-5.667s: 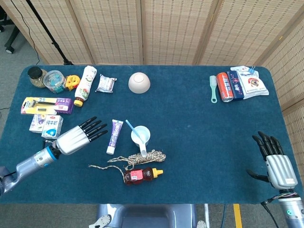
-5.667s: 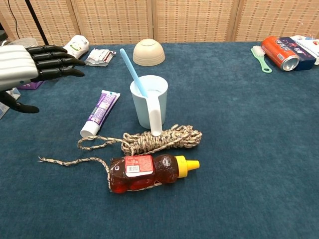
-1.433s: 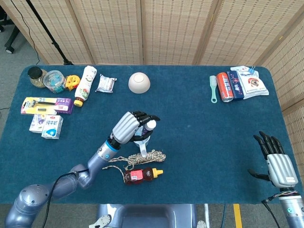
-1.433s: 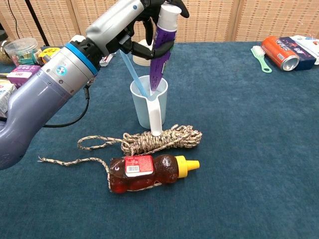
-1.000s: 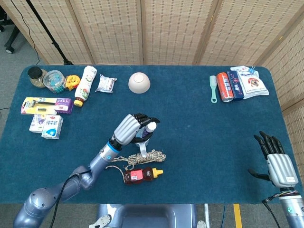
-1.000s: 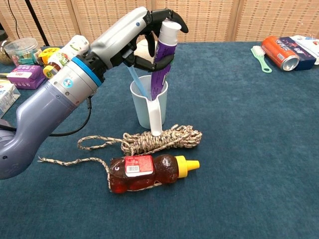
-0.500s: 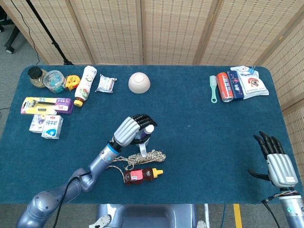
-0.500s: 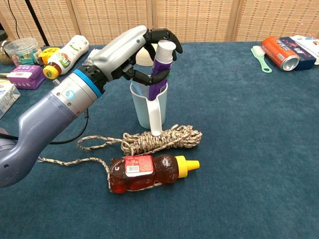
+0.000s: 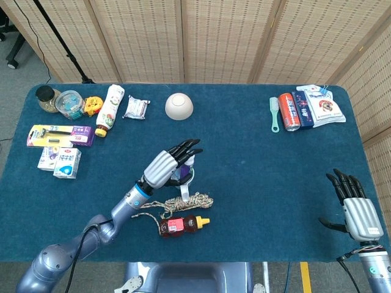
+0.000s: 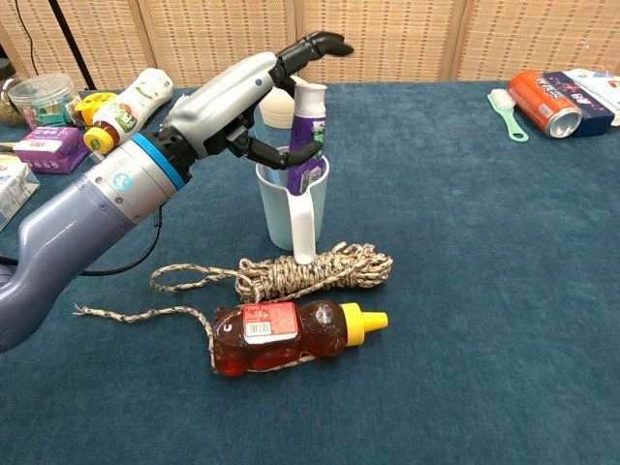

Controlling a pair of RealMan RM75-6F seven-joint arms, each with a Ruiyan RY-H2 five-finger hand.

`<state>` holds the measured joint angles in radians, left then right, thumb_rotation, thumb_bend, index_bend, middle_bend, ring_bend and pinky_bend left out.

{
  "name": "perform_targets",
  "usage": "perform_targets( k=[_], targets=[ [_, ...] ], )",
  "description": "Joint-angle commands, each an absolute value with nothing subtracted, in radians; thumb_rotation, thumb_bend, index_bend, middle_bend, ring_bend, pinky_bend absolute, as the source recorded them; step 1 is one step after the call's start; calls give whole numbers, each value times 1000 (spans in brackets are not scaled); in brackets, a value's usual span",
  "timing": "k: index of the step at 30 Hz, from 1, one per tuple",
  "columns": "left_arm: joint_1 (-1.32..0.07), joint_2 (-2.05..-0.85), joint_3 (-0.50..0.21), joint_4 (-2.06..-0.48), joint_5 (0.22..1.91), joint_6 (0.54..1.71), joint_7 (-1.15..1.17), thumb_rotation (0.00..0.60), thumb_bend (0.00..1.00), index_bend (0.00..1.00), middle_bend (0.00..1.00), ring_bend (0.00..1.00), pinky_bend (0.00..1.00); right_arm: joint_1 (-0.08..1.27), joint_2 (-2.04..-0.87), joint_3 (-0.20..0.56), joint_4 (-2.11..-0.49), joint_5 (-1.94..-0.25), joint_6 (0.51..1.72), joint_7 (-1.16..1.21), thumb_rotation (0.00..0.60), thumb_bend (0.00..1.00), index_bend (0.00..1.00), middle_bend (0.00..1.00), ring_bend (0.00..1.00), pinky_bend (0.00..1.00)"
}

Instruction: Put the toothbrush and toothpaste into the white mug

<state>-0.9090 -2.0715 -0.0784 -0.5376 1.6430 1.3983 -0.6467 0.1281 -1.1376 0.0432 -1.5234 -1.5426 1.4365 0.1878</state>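
The white mug point(image 10: 290, 212) stands on the blue table, with its handle toward me. The purple-and-white toothpaste tube point(image 10: 308, 124) stands upright in it, cap end up. My left hand point(image 10: 244, 95) hovers just behind and left of the tube, its fingers stretched out above the cap and its thumb beside the tube's lower part. In the head view the left hand point(image 9: 168, 163) covers most of the mug point(image 9: 185, 179). The blue toothbrush is hidden behind the hand. My right hand point(image 9: 356, 209) rests far off at the table's front right, fingers spread and empty.
A coiled rope point(image 10: 315, 270) and a honey bear bottle point(image 10: 281, 334) lie just in front of the mug. A beige bowl point(image 9: 179, 106) sits upside down behind it. Boxes and jars point(image 9: 61, 131) crowd the left side; a can point(image 9: 287, 111) and packets sit at the back right.
The left hand lowered the toothpaste into the mug, then its fingers stretched out off the tube. The tube now stands in the mug. The right hand stayed still.
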Motion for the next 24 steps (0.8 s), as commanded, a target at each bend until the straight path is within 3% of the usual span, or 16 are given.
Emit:
perform_targets(
  k=[1,9,14,21,24],
  targets=[
    [-902,-2054,-77,-555,1645,1414,-656,600,313,0,0,0,229,128,-1137,43,-1525,-1544,1437,187,600,0,0,0,0,0],
    [-869,-1947,-89,-699,1649,1502,-667,600,302,0,0,0,210,125,-1132,40,-1535,-1553,1446,188,600,0,0,0,0,0],
    [-841,-1801,-86,-910,1645,1494,-568,600,286,0,0,0,48,123,-1129,38,-1540,-1560,1453,187,600,0,0,0,0,0],
    [-702,-1394,-35,-1442,1571,1454,-210,600,232,0,0,0,0,113,-1115,40,-1555,-1556,1468,155,600,0,0,0,0,0],
    [-647,-1298,-8,-1549,1544,1463,-122,600,217,0,0,0,0,108,-1112,42,-1562,-1552,1475,134,600,0,0,0,0,0]
  ],
)
